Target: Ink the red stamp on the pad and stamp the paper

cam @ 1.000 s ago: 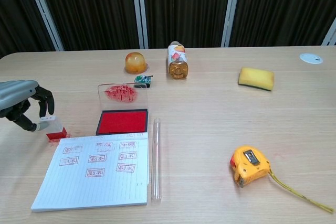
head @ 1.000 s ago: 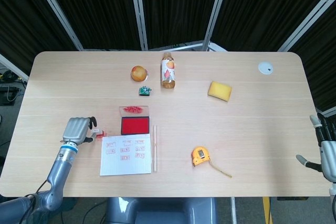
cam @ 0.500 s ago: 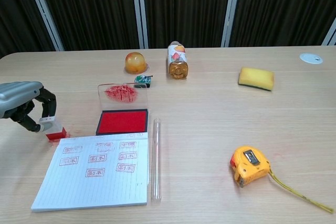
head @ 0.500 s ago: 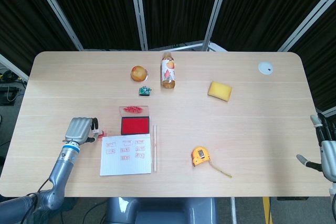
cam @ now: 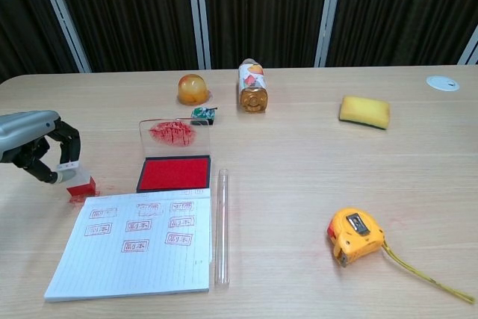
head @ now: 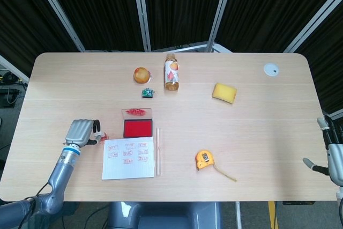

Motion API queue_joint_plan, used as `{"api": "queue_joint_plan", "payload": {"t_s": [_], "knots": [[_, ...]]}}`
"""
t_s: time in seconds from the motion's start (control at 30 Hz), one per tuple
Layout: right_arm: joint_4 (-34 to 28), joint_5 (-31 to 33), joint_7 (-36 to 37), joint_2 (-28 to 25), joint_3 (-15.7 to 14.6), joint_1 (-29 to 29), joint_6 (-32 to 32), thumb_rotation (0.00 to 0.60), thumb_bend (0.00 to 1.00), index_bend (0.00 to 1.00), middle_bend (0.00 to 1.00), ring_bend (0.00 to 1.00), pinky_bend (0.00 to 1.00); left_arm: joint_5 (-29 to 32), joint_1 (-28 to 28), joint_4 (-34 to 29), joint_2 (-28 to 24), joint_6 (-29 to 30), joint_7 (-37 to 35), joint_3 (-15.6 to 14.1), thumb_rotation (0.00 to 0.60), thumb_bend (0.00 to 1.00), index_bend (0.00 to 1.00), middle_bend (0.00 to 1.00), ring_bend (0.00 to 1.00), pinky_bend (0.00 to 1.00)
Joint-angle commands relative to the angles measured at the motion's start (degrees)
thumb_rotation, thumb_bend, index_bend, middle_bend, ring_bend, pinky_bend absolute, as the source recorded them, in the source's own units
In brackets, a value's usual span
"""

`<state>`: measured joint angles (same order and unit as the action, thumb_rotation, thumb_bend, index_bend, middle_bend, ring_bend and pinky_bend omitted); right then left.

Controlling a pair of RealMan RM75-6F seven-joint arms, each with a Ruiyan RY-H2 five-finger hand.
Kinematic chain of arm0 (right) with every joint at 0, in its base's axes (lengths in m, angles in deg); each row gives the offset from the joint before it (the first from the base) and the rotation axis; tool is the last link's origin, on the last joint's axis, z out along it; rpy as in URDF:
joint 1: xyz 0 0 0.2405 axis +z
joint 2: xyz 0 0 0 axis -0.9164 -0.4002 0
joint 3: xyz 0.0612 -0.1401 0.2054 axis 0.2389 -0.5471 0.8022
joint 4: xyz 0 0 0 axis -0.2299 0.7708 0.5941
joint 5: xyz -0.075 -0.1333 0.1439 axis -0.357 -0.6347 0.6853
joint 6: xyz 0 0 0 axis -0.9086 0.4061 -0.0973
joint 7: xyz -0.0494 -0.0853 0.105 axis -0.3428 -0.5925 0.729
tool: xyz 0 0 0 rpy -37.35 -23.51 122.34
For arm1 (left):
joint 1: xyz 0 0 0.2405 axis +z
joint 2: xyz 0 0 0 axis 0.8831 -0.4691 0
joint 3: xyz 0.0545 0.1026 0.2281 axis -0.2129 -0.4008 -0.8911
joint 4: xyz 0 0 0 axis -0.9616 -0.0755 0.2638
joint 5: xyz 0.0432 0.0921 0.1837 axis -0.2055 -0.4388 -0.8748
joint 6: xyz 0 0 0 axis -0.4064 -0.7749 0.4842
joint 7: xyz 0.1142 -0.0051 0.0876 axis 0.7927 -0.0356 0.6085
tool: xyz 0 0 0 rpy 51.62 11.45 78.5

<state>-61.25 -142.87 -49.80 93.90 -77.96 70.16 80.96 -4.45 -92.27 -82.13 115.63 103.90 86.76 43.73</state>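
Wooden table (cam: 299,169) runs wide under dark curtains. Lined paper (cam: 134,248) lies at seven o'clock, the open red ink pad (cam: 174,172) touching its far edge. Left hand (cam: 30,151) pinches the red stamp (cam: 80,186), now tipped further upright than before. Right hand (head: 333,156) hangs off the table's edge, fingers apart.

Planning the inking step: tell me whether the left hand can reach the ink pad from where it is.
Probably yes: the left hand holds the red stamp just left of the open ink pad, nothing between them.

A yellow tape measure (cam: 355,237), sponge (cam: 364,111), bottle (cam: 252,86) and glass tube (cam: 222,225) lie well apart.
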Motion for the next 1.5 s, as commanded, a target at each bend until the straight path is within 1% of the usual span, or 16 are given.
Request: {"api": "queue_joint_plan", "payload": {"t_s": [0.03, 0.2, 0.27, 0.4, 0.5, 0.6, 0.73, 0.83, 0.93, 1.23, 1.5], "knots": [[-0.05, 0.04, 0.22, -0.01, -0.11, 0.05, -0.31, 0.6, 0.0, 0.0, 0.0, 0.0, 0.0, -2.27, -0.18, -2.8, -2.59, -0.96, -3.15, 0.27, 0.6, 0.4, 0.55, 0.54, 0.84, 0.86], [-0.07, 0.28, 0.56, -0.1, -0.09, 0.15, -0.66, 0.6, 0.0, 0.0, 0.0, 0.0, 0.0, -5.99, -1.18, -7.35, -6.61, -2.6, -7.73, 1.0, 0.6, 0.4, 0.56, 0.55, 0.84, 0.86], [-0.08, 0.51, 0.73, -0.14, 0.01, 0.16, -0.71, 0.6, 0.0, 0.0, 0.0, 0.0, 0.0, -6.9, -2.12, -8.19, -7.68, -3.66, -8.4, 1.36, 0.6, 0.4, 0.56, 0.55, 0.84, 0.86], [0.03, 1.54, 1.08, -0.24, 0.55, 0.37, -1.05, 0.6, 0.0, 0.0, 0.0, 0.0, 0.0, -6.16, -5.87, -8.68, -8.45, -7.66, -8.1, 3.03, 0.6, 0.4, 0.57, 0.55, 0.84, 0.86], [0.16, 2.59, 1.13, -0.28, 1.05, 0.5, -1.26, 0.6, 0.0, 0.0, 0.0, 0.0, 0.0, -4.52, -8.75, -7.77, -7.29, -10.29, -7.68, 4.31, 0.6, 0.4, 0.57, 0.55, 0.84, 0.86], [0.24, 3.28, 1.2, -0.36, 1.3, 0.51, -1.41, 0.6, 0.0, 0.0, 0.0, 0.0, 0.0, -3.36, -10.33, -6.7, -6.28, -11.39, -6.92, 4.73, 0.6, 0.4, 0.57, 0.56, 0.84, 0.86], [0.6, 4.41, 1.34, -0.42, 1.79, 0.56, -1.6, 0.6, 0.0, 0.0, 0.0, 0.0, 0.0, -0.77, -13.35, -3.54, -3.07, -13.47, -5.95, 5.37, 0.6, 0.4, 0.57, 0.56, 0.84, 0.86], [1.16, 5.51, 1.44, -0.43, 2.11, 0.59, -1.96, 0.6, 0.0, 0.0, 0.0, 0.0, 0.0, 0.95, -15.18, -0.9, -0.54, -14.56, -4.77, 4.89, 0.6, 0.4, 0.57, 0.56, 0.84, 0.86], [1.58, 6.12, 1.81, -0.45, 2.29, 0.64, -2.31, 0.6, 0.0, 0.0, 0.0, 0.0, 0.0, 2.3, -16.05, 0.68, 0.77, -14.73, -4.17, 4.53, 0.6, 0.41, 0.57, 0.56, 0.84, 0.86], [2.26, 7.11, 2.32, -0.48, 2.61, 0.76, -2.93, 0.6, 0.0, 0.0, 0.0, 0.0, 0.0, 4.24, -17.36, 3.5, 3.11, -15.08, -3.83, 3.01, 0.6, 0.41, 0.57, 0.56, 0.84, 0.86], [2.5, 7.54, 2.42, -0.45, 2.74, 0.84, -3.24, 0.6, 0.0, 0.0, 0.0, 0.0, 0.0, 5.02, -17.95, 5.03, 3.94, -15.08, -3.84, 2.11, 0.6, 0.42, 0.58, 0.56, 0.84, 0.86]]}}
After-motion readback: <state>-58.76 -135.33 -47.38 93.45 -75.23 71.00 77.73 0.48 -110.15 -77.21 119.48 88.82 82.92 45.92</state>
